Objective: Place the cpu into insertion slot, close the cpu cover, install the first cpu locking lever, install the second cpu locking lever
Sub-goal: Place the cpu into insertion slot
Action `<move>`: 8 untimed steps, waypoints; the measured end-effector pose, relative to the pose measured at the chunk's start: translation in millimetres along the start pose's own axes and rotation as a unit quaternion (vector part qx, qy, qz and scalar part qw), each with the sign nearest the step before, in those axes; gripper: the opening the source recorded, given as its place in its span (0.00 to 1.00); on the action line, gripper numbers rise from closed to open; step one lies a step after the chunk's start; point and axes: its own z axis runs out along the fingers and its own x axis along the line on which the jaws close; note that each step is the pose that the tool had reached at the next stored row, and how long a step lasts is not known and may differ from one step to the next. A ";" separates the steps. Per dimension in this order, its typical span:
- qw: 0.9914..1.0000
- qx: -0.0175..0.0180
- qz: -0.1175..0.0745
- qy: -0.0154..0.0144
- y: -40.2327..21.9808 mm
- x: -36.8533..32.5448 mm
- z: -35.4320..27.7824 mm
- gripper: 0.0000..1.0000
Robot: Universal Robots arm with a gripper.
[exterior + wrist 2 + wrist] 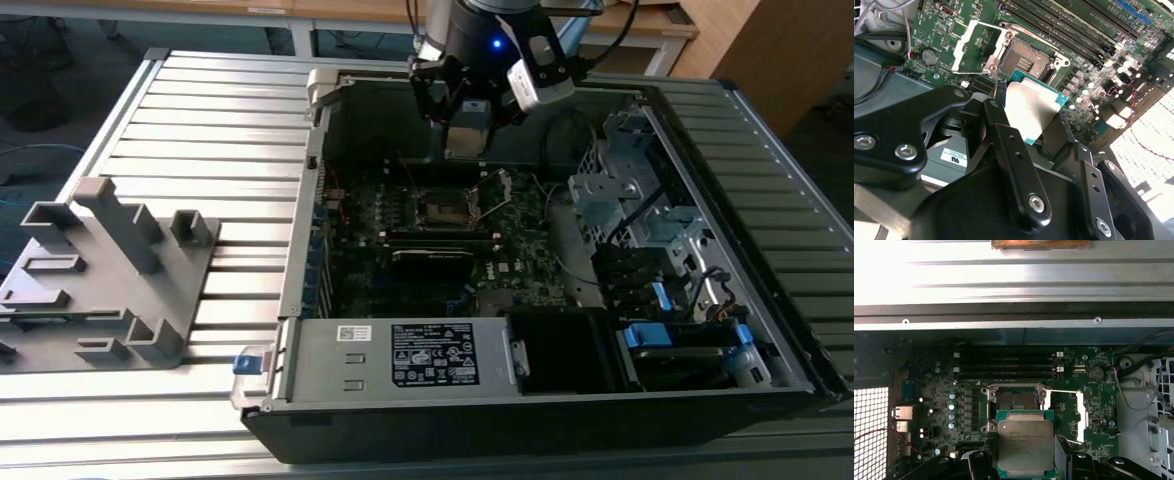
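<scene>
The cpu (pixel 1025 442), a flat square chip with a silver-grey top and green edge, hangs between the black fingers (pixel 981 462) of my gripper (pixel 1025 456), which is shut on it. It hovers above the motherboard, just beside the insertion slot (pixel 1015 401), a dark square socket with a metal rim that lies bare. The cpu cover (pixel 976 47) stands flipped open next to the insertion slot (pixel 1026 57). In the exterior view my gripper (pixel 465 140) hangs over the open computer case, above and behind the insertion slot (pixel 441 208).
A labelled grey power-supply box (pixel 400 355) fills the case's near side. Drive bays and cables (pixel 641 210) crowd the exterior view's right. Memory slots (pixel 1006 365) run beside the socket. A grey fixture (pixel 100 270) stands on the ribbed table at the exterior view's left.
</scene>
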 end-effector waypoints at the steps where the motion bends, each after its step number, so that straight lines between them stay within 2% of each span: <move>1: 1.000 0.000 0.000 0.000 0.0 0.0 0.7 0.54; 8: 1.000 0.000 0.000 0.000 -0.2 0.0 2.8 0.54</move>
